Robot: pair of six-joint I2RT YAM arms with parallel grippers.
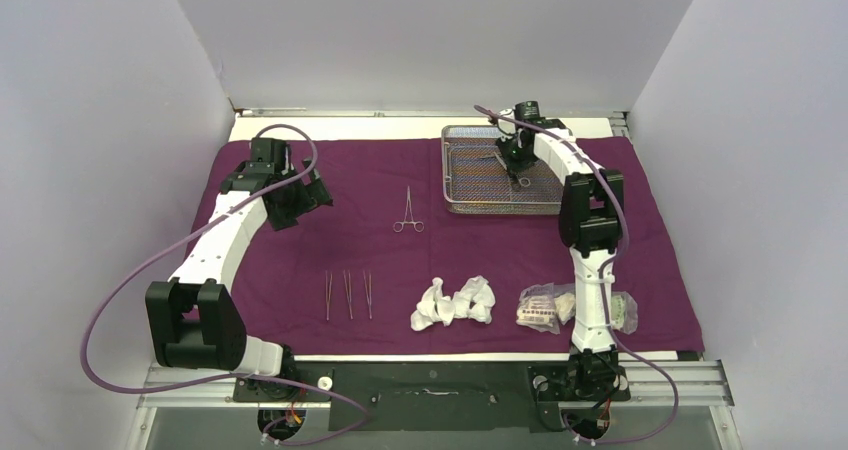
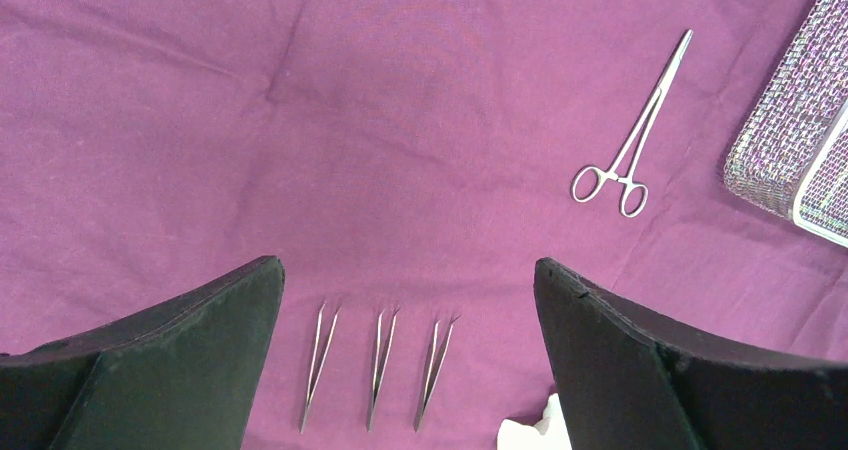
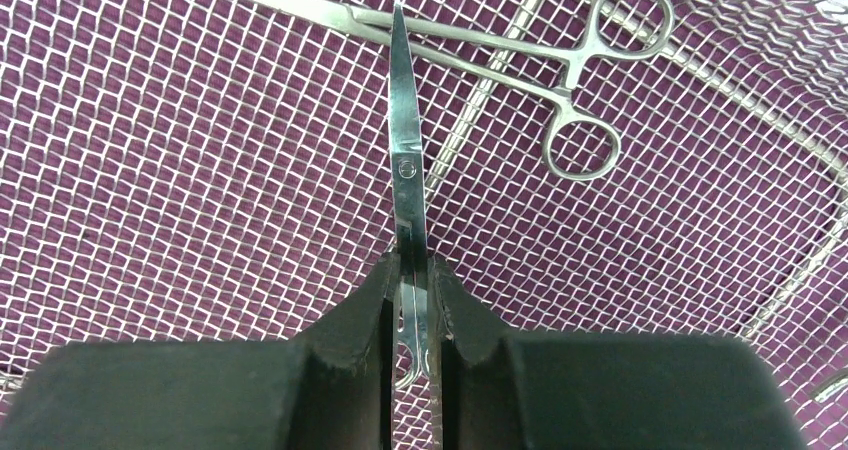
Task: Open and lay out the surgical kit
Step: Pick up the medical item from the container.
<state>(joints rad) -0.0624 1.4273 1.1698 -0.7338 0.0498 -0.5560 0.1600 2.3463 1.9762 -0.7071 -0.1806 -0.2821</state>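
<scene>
- Steel on steel is our worry here: the right gripper (image 3: 415,300) is clenched on the shanks of the scissors (image 3: 405,150), down inside the mesh tray (image 1: 500,210) at the far right of the purple cloth (image 1: 380,170).
- The pinch sits close to the finger rings, so the whole curved blade sticks out ahead of it. On a lift we reckon it could swivel in the grip or slip free.
- The blade tip crosses the forceps (image 3: 500,55) lying in the tray, and a dragged or tilted pull could hook them along.
- If the tip dips, the point could catch in the wire mesh and jolt the tray.
- The left gripper (image 2: 407,275) hangs spread wide, holding nothing, above bare cloth behind the three tweezers (image 2: 378,365). We see no trouble there unless it strays onto that neat row.
- The gauze wads (image 1: 455,303) lie near the front edge, so a low carry could clip them.
</scene>
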